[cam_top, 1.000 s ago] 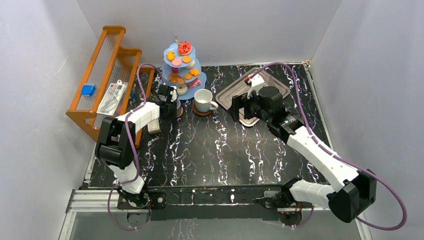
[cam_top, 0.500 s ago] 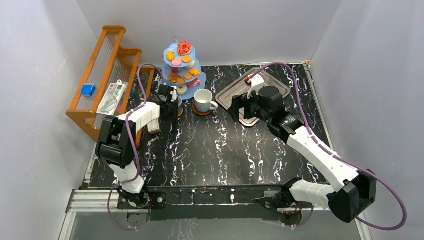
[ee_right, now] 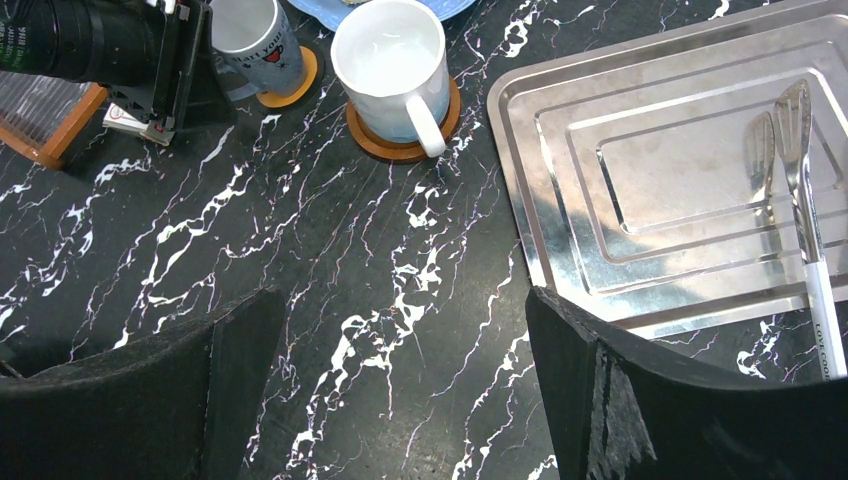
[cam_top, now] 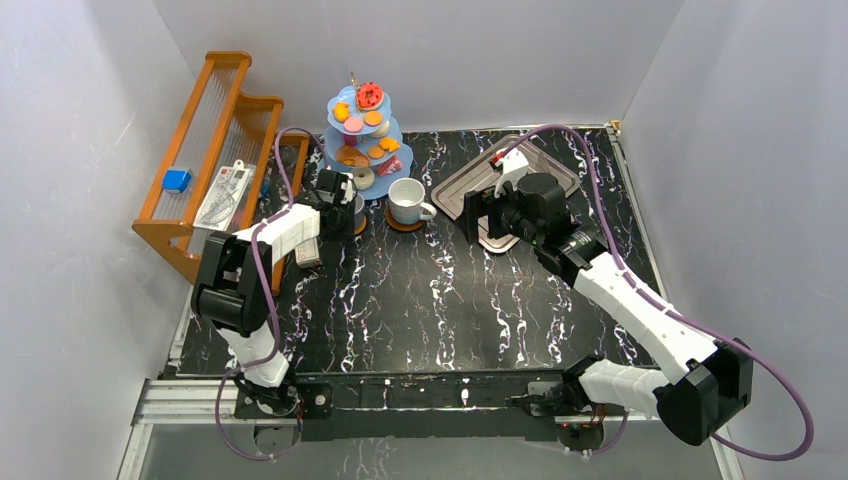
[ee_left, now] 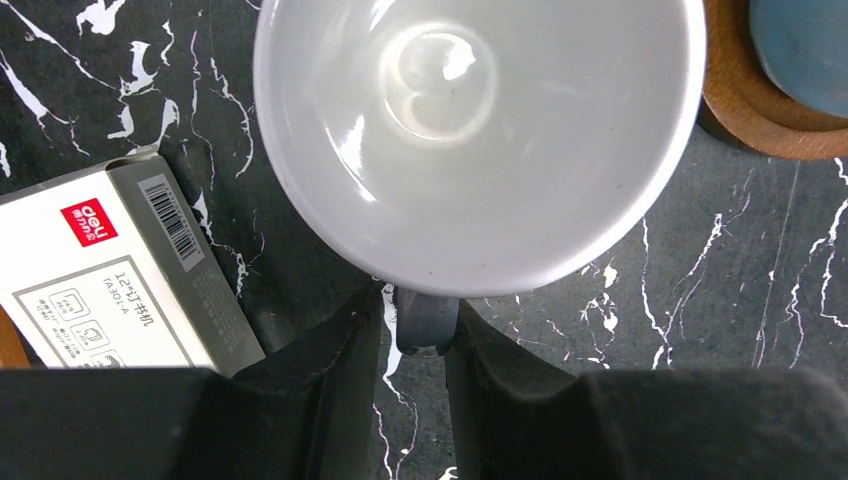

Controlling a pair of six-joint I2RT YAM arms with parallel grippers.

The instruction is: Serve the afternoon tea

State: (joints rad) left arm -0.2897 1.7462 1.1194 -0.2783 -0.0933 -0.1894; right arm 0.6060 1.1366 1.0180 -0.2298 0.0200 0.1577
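Note:
The small grey cup (ee_left: 470, 130) stands on its orange coaster (ee_right: 300, 85), left of the white mug (cam_top: 405, 200) on its brown saucer (ee_right: 400, 150). My left gripper (ee_left: 415, 330) is slightly open around the cup's handle, with one finger on each side of it. In the top view the left gripper (cam_top: 338, 205) covers most of the cup. The light-blue three-tier stand (cam_top: 385, 185) is just behind, with a red pastry (cam_top: 370, 95) on top and orange and pink ones on the lower tiers. My right gripper (ee_right: 400, 380) is open and empty above bare table, next to the tray.
A square silver tray (ee_right: 650, 170) with a metal fork (ee_right: 800, 170) lies at the back right. An orange wooden rack (cam_top: 200, 150) stands at the left edge. A white staples box (ee_left: 100, 270) lies close to my left gripper, on its left.

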